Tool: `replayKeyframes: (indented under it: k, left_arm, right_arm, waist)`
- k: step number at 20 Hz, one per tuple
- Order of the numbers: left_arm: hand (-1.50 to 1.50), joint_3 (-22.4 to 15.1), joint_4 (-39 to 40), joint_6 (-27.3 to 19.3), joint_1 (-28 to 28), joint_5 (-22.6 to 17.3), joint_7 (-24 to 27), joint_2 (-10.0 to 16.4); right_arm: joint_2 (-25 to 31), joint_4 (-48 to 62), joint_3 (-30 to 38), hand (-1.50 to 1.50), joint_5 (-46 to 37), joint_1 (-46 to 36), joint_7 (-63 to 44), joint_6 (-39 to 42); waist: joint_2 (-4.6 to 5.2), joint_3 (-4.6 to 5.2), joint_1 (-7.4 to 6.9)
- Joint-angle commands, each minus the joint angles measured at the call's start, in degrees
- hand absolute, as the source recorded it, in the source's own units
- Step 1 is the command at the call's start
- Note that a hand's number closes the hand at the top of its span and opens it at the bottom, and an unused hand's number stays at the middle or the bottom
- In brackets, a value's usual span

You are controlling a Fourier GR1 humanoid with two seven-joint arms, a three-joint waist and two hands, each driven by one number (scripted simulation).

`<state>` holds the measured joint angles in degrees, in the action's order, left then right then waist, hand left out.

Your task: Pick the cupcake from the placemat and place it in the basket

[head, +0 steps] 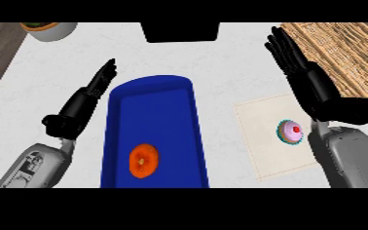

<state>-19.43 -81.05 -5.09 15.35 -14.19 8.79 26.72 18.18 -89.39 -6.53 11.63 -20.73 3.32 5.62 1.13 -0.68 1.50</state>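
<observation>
Altogether we count one cupcake [291, 132], pink with a red dot, sitting on one pale placemat [262, 126] at the right of the worktop [230, 63], and one woven basket [338, 53] beyond it in the far right corner. One blue tray [161, 107] in the middle holds one orange round thing [143, 160]. One pot [52, 30] and one black box [179, 31] stand at the far edge. We see the left hand [81, 106] left of the tray and the right hand [315, 87] between placemat and basket, both with fingers straight, released, holding nothing.
</observation>
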Motion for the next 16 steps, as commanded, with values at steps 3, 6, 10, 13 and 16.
replayKeyframes:
  k: [3, 6, 10, 13, 16]
  left_arm:
    - [0.0, 4.81, -1.97, -6.09, -4.41, -2.01, -0.61, -2.27]
    - [0.0, 10.14, -3.23, -12.74, -7.66, -4.32, -1.01, -3.92]
    - [0.0, 6.29, -6.76, -14.02, -9.33, -3.99, -3.06, -8.25]
    - [0.0, 5.62, -9.54, -13.79, -11.71, -3.53, -2.13, -8.0]
    - [0.0, 6.14, -10.18, -15.15, -10.89, -3.44, -3.84, -8.02]
  right_arm:
    - [0.52, -5.05, 7.22, 1.5, -3.88, 11.54, -0.22, -11.77]
    - [1.82, -4.83, 16.36, 1.5, -4.38, 17.76, -1.24, -19.76]
    - [-5.09, -9.31, -3.54, -1.5, -26.14, 23.67, 1.09, -27.15]
    - [-12.28, -6.48, -3.01, -1.5, -33.7, 21.22, -5.35, -40.47]
    - [-12.23, -6.86, -1.42, -1.5, -43.35, 22.79, -15.17, -47.04]
  waist:
    - [-1.88, 0.7, 0.24]
    - [-2.82, 0.7, 1.62]
    - [-1.55, 0.78, -1.58]
    - [-1.48, 0.8, -2.49]
    - [-1.68, 1.02, -1.56]
